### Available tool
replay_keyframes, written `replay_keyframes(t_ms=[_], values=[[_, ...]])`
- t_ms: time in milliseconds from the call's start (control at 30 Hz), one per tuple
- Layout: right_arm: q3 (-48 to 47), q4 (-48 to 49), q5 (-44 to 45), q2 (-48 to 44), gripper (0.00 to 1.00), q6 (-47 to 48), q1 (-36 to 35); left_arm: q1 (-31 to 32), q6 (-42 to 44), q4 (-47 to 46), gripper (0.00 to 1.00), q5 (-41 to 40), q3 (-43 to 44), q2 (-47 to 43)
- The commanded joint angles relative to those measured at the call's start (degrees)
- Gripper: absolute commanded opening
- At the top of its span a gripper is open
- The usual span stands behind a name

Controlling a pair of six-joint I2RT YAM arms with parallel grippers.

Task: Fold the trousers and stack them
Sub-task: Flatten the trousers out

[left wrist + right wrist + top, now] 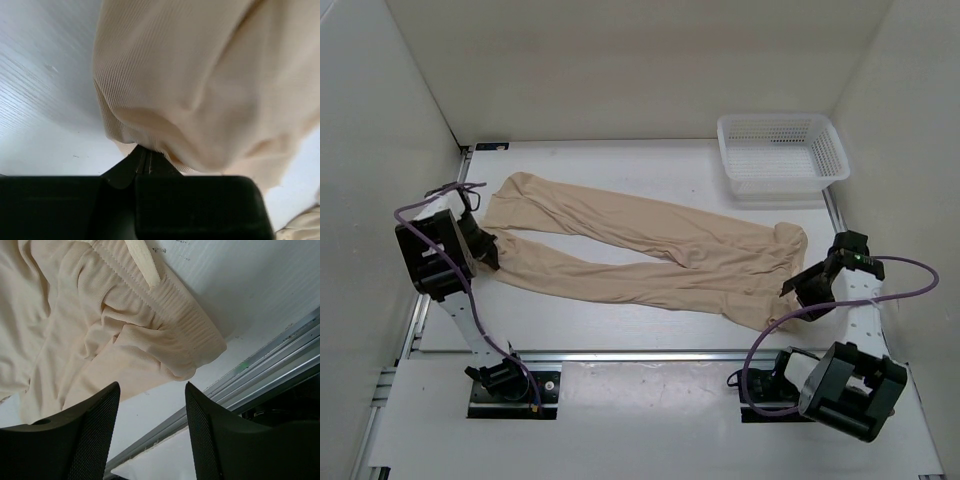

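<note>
So the white worktop (620, 320) is carrying everything, and the trousers (650, 255) are lying stretched right across the middle of it. The two legs are running out toward 9 and 10 o'clock and the waist end is sitting around 3 o'clock. I'm guessing they're laid out long like that so the ends can be brought together for a first fold.

A white mesh basket (780, 185) is sitting off at 1 o'clock, well apart from the cloth and not taking part.

The left gripper (488, 250) is sitting at 9 o'clock with its fingers pinched together on the hem of the nearer leg (130, 135), and the fabric is bunching just above them. Looks like it's getting a hold so that end can be lifted.

The right gripper (152, 390) is hanging at about 4 o'clock, just beside the ribbed waistband (175, 315). Its fingers are standing apart with nothing between them, so I reckon it's lining up for the matching pinch at that end.
</note>
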State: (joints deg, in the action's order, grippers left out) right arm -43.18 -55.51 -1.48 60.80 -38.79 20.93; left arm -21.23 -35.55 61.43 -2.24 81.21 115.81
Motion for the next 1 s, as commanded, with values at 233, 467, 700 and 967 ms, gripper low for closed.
replay_keyframes(t_ms=[233,467,700,967], values=[[-0.2,-0.6,0.6,4.1,0.58,-0.3,-4.8,-2.1,-3.9,0.0,0.1,-4.1,12.7,-7.5],[-0.8,-3.0,5.3,7.1,0.58,-5.5,-10.0,-1.3,-1.6,0.4,0.1,-0.3,12.0,-5.8],[-4.6,-3.0,5.9,9.3,0.58,-6.6,-10.0,-0.5,2.1,-2.1,0.65,7.1,1.8,-6.4],[-5.2,-3.0,3.2,5.9,0.74,-7.2,-10.0,-0.5,2.0,-3.4,0.71,5.9,-6.2,-6.2]])
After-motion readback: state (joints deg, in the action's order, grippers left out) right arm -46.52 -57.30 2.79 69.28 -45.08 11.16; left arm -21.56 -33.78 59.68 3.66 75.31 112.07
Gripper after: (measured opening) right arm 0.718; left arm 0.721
